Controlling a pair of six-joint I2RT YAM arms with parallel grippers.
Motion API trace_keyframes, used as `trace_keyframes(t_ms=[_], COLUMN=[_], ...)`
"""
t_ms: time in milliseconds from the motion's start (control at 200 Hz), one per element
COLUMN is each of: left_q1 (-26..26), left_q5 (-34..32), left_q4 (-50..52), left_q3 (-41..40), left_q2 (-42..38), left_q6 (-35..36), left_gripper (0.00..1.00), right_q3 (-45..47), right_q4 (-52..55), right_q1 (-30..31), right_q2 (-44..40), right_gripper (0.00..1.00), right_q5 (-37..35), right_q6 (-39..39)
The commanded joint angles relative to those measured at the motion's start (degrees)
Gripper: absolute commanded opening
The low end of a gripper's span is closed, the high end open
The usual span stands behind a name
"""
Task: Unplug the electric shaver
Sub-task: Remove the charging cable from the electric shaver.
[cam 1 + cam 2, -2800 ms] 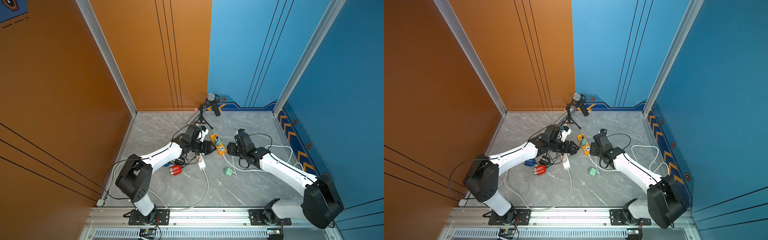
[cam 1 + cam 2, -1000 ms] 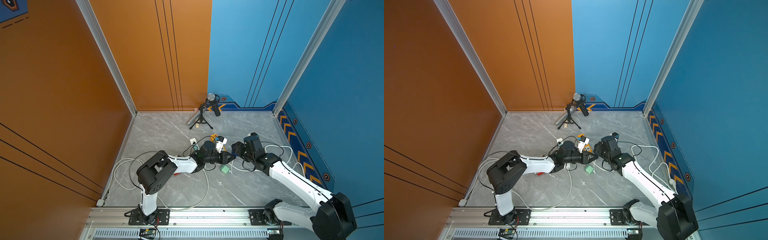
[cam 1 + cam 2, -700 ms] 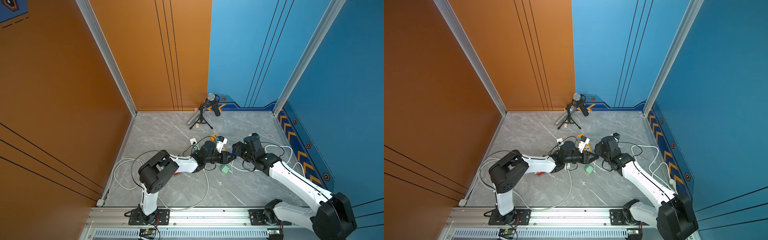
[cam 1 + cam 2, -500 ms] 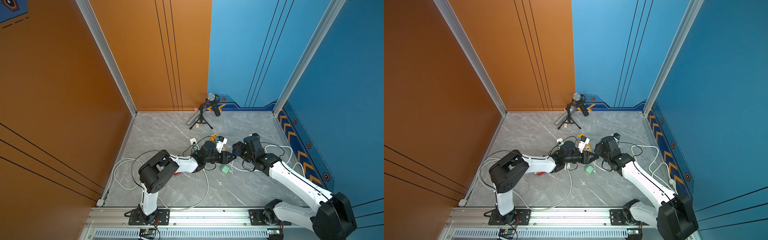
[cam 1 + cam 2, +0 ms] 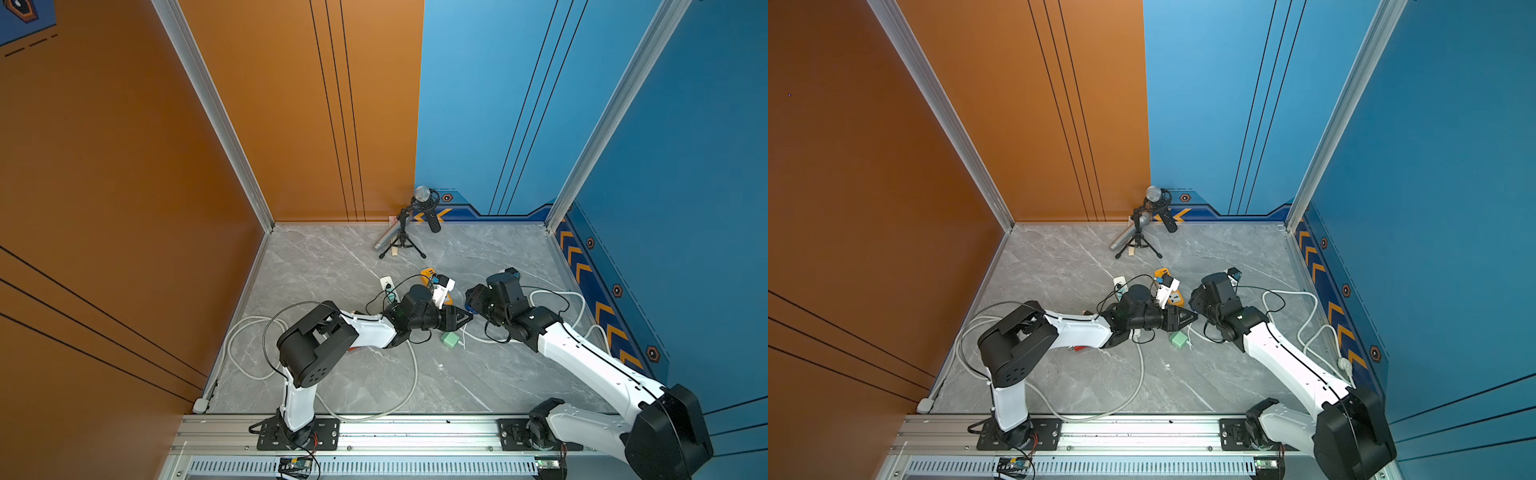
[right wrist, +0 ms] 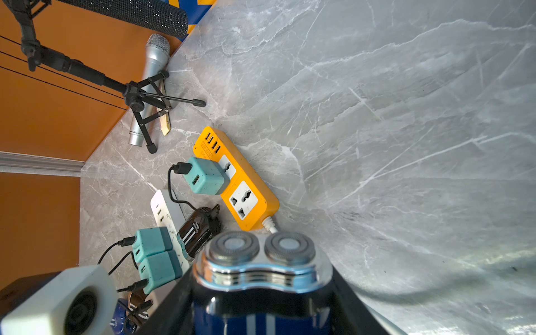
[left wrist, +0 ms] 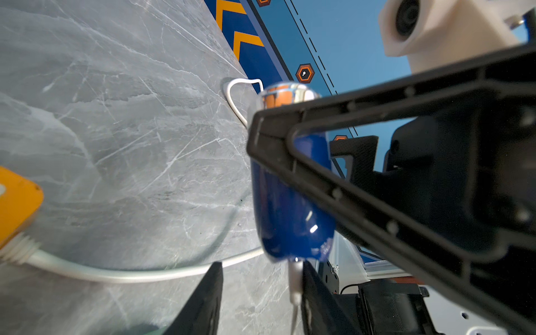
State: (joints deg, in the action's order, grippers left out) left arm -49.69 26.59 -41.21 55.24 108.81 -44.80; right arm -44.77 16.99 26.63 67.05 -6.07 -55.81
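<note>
The right gripper (image 6: 261, 301) is clamped on the blue electric shaver with twin silver rotary heads (image 6: 261, 252), at about 4 o'clock from the orange-yellow plastic power strip (image 5: 428, 273) in a top view. The left gripper (image 5: 467, 316), at the shaver's 9 o'clock, has its jaws parted, released. The white cord plug (image 7: 295, 284) sits in the shaver's base.

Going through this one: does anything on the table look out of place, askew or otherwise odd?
Two things. A silver microphone lies flat on the table, tucked beneath the legs of the tripod rather than mounted. A green adapter lies loose by itself, not in any socket.
</note>
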Motion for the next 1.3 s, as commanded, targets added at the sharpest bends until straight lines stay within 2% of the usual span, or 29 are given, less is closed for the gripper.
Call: trace_keyframes(t_ms=[0, 565, 1066, 1296], left_q1=[-0.46, -1.44, -1.74, -1.67], left_q5=[-2.48, -1.78, -3.22, -3.34], left_q4=[0.35, 0.36, 0.43, 0.35], left_q3=[-1.36, 3.27, 3.38, 3.34], left_q2=[-1.94, 1.57, 2.40, 2.30], left_q6=[1.80, 2.22, 1.87, 1.75], left_gripper=[0.48, 0.58, 0.29, 0.16], right_q3=[-1.01, -1.20, -1.22, -0.62], right_q4=[1.59, 1.55, 1.55, 1.55], right_q1=[-0.64, 0.74, 1.13, 1.42], right_q2=[0.50, 0.76, 0.70, -0.14], right_gripper=[0.48, 0.48, 0.46, 0.45], right_q5=[-0.89, -2.07, -3.25, -5.92], right_q6=[-0.68, -2.27, -3.33, -4.52])
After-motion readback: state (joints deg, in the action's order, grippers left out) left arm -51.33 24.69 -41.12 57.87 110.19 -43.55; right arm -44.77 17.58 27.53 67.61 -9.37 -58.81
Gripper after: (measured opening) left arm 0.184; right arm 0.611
